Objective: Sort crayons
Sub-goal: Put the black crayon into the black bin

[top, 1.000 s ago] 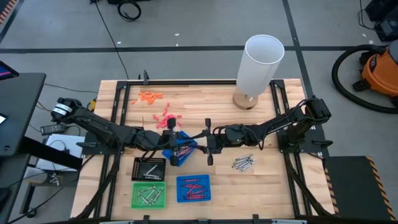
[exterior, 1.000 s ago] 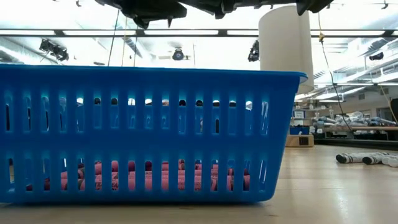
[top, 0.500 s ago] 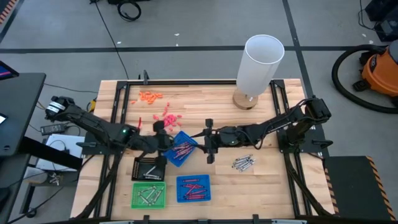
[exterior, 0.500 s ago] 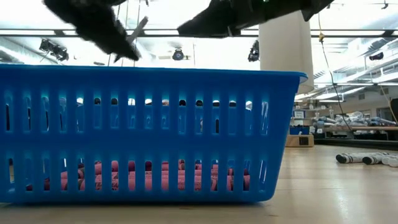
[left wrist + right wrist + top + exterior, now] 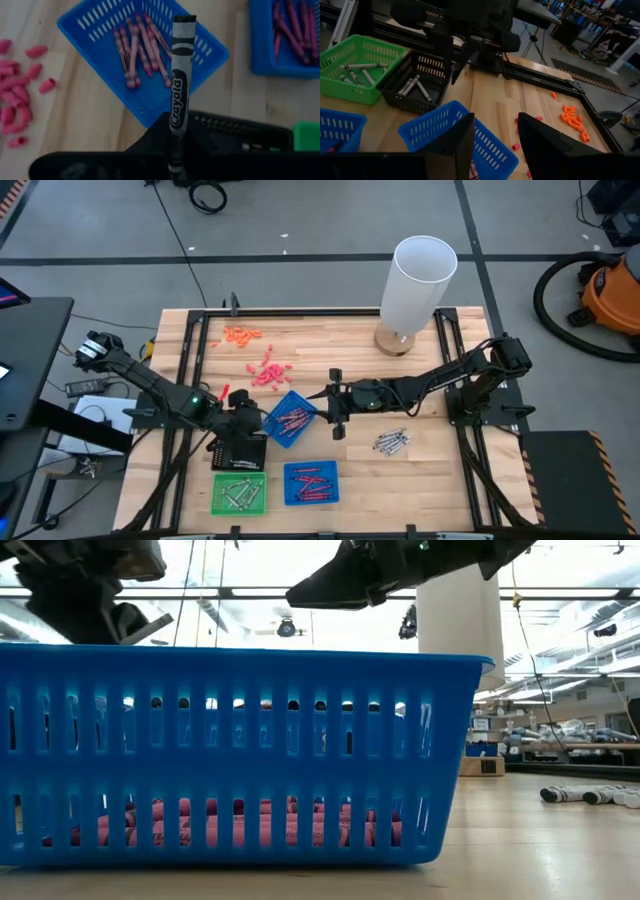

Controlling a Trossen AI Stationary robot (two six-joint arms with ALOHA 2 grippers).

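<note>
Crayon (image 5: 178, 85), grey-wrapped, stands clamped upright in the left tool (image 5: 240, 423), left of frame centre over the black tray (image 5: 241, 453). Judged step: delivery; next, lower and let go. Right tool (image 5: 495, 145) hovers empty, jaws apart.

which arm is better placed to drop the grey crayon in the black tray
Left. The left gripper already holds the grey crayon and sits over the black tray. The right gripper is open, empty, beyond the tilted blue tray.
</note>
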